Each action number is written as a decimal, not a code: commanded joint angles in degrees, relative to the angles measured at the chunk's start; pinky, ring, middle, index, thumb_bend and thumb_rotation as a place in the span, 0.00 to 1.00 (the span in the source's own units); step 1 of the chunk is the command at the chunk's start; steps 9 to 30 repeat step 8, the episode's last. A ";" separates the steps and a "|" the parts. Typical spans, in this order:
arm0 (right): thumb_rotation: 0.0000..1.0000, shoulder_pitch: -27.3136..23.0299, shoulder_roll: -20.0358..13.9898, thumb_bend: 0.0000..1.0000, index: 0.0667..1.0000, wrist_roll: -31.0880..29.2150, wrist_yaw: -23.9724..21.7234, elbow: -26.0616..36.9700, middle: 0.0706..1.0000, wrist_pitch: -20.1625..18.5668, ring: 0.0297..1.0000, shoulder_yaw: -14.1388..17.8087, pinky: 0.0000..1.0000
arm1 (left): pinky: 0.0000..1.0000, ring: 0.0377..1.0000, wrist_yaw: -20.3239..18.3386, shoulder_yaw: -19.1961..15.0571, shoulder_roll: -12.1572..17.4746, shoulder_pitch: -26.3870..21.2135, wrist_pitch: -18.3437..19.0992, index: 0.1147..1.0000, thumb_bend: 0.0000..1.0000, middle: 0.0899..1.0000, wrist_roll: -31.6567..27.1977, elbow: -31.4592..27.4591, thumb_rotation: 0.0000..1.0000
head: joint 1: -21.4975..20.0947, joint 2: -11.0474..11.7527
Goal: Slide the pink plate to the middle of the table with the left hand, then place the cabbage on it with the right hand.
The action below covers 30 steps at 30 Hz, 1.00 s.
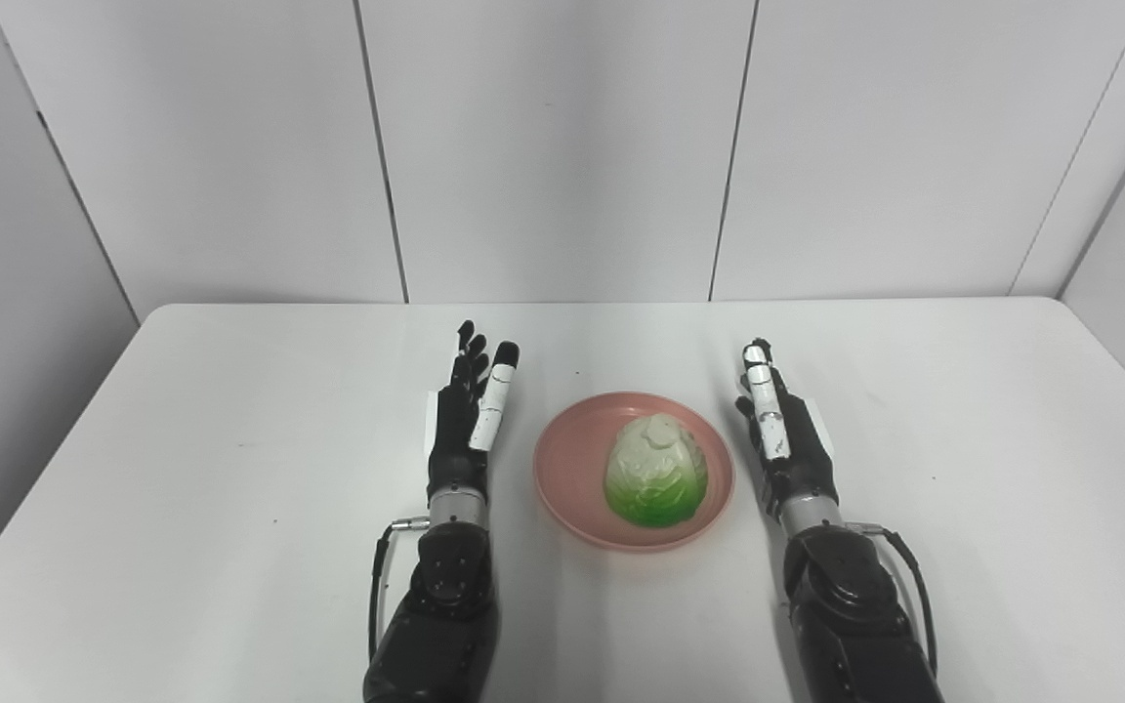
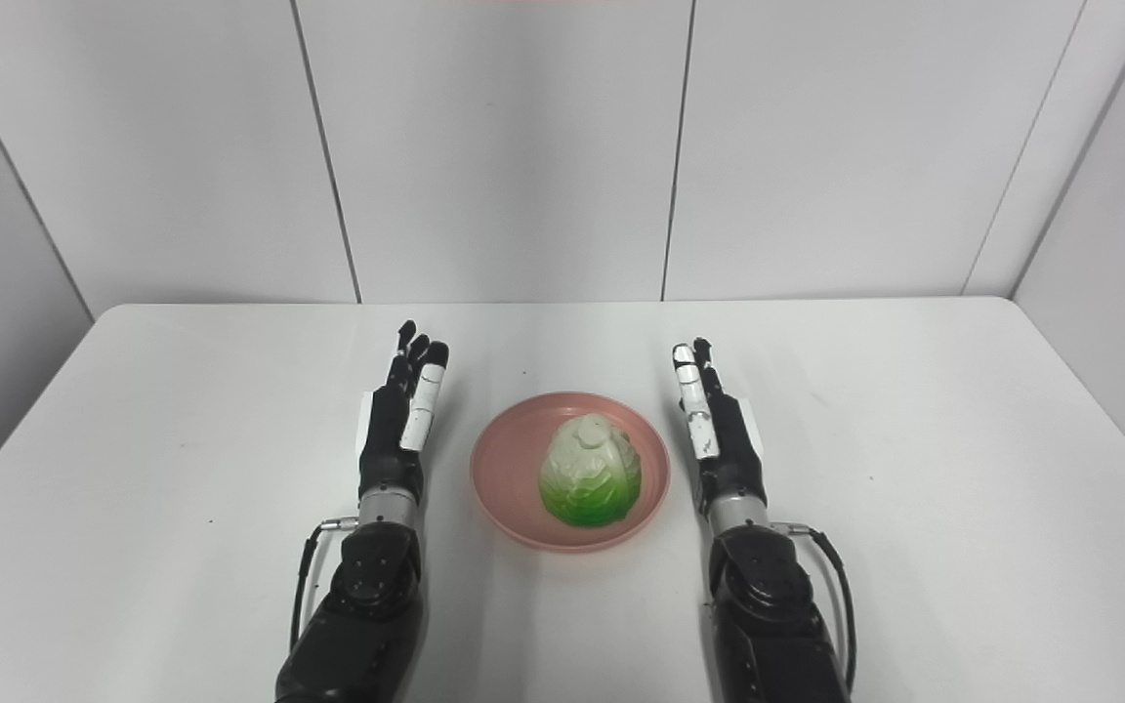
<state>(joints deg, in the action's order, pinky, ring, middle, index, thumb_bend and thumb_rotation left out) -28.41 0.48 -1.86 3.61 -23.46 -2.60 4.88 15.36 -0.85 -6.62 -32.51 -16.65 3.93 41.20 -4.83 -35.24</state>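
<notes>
Bright, even, diffuse overhead light. Only faint soft shadows beside both arms on the table (image 1: 230, 469). No glare; sharp throughout, slightly grainy.

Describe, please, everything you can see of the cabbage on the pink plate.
The pale, glossy cabbage looks like a plastic model: whitish at its leafy top, shading to bright green at the near base, with raised leaf veins. It sits upright, slightly right of centre on the round pink plate, touching only the plate. Neither the left hand nor the right hand touches it.

pink plate (image 1: 562, 488): mid-table, flat | cabbage (image 1: 655, 474): green-white, sits on plate
</notes>
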 commanded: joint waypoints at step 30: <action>1.00 -1.26 1.79 0.86 1.00 -1.30 2.74 -0.48 0.99 3.94 0.99 1.44 1.00 | 0.96 0.99 -1.72 0.13 1.77 0.50 0.98 0.99 0.84 0.99 0.36 -1.11 0.87 | -0.56 -0.05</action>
